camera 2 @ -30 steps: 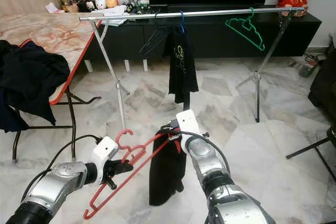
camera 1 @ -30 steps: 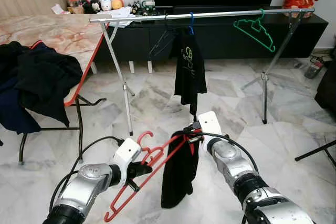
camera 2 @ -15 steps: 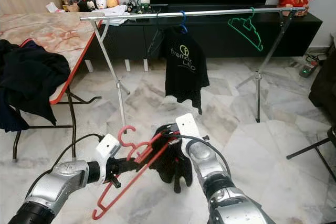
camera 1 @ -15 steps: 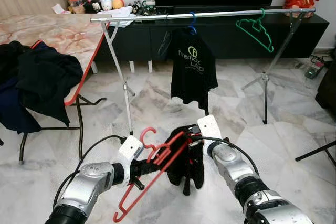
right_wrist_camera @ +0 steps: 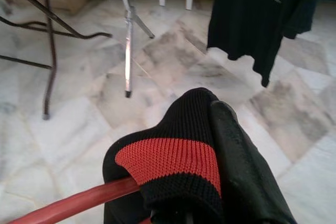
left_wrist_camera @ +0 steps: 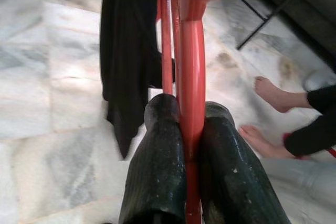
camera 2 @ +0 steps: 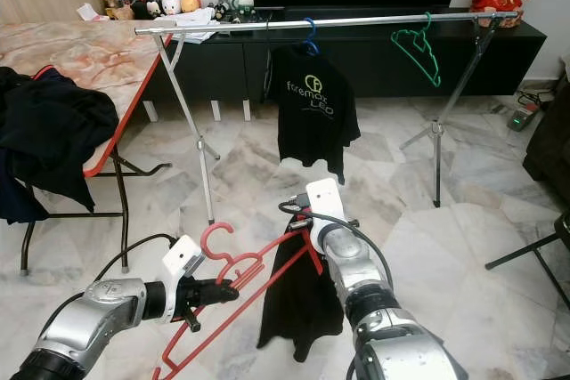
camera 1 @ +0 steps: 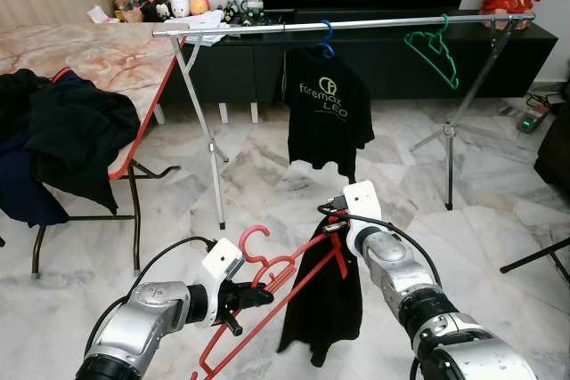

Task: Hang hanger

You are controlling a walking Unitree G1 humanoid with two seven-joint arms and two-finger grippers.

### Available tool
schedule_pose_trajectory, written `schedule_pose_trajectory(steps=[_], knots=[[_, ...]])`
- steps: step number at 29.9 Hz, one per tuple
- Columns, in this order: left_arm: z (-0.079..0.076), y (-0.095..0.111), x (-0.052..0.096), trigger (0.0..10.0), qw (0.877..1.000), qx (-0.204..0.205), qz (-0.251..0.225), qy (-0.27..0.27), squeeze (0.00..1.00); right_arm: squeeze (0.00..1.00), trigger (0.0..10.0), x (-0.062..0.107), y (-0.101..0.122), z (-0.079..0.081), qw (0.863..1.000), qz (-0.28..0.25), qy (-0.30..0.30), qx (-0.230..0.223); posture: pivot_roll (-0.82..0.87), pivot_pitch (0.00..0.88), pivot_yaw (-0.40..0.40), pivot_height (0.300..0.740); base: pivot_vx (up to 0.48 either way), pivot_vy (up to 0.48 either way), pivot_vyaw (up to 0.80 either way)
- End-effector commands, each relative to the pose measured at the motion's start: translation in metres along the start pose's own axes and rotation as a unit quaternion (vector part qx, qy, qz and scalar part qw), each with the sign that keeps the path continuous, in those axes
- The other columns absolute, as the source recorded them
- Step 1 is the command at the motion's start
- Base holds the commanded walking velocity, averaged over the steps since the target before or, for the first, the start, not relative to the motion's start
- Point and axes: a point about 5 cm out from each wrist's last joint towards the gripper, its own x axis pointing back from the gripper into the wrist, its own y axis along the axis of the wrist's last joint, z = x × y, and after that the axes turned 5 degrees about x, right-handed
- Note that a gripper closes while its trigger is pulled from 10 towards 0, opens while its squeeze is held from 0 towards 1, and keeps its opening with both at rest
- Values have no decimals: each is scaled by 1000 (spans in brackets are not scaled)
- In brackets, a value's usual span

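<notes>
A red hanger (camera 1: pixel 294 254) is held low in front of me between both arms. My left gripper (camera 1: pixel 254 294) is shut on it just below the hook, and its black fingers (left_wrist_camera: pixel 157 171) pinch the red bar (left_wrist_camera: pixel 191 103). My right gripper (camera 1: pixel 331 224) is shut on the red-banded collar (right_wrist_camera: pixel 168 161) of a black garment (camera 1: pixel 325 309), pressed against the hanger's upper arm (right_wrist_camera: pixel 79 203). The garment hangs straight down over the floor. The silver clothes rail (camera 1: pixel 356 24) stands further ahead.
A black printed T-shirt (camera 1: pixel 328 109) on a blue hanger and a bare green hanger (camera 1: pixel 434 46) hang on the rail. A marble-top table (camera 1: pixel 98 55) with a pile of dark clothes (camera 1: pixel 62 144) stands at the left. A person's bare feet (left_wrist_camera: pixel 273 95) are on the floor nearby.
The black garment, bunched up half a second ago, now hangs long again. The T-shirt on the rail has turned from edge-on to face me. Both grippers kept their hold.
</notes>
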Motion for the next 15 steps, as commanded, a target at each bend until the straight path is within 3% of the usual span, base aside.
schedule_pose_trajectory(steps=[1, 8, 12, 15], knots=[[6, 2, 3, 10000, 1000, -6, -6, 22, 0, 0, 10000, -1, 11, 2, 1000, -21, 5, -8, 86, 75, 14, 740, 0, 0, 0], [9, 8, 0, 10000, 999, -7, -25, 47, 0, 0, 10000, 1, 1, 9, 1000, -9, 21, -4, 80, 72, 15, 740, 0, 0, 0], [11, 10, 0, 10000, 998, -15, -30, 58, 0, 0, 10000, 2, -2, 11, 999, -6, 30, 35, 79, 74, 15, 740, 0, 0, 0], [10, 10, -1, 10000, 998, -13, -32, 57, 0, 0, 10000, 2, -4, 11, 999, -2, 30, 35, 80, 75, 14, 740, 0, 0, 0]])
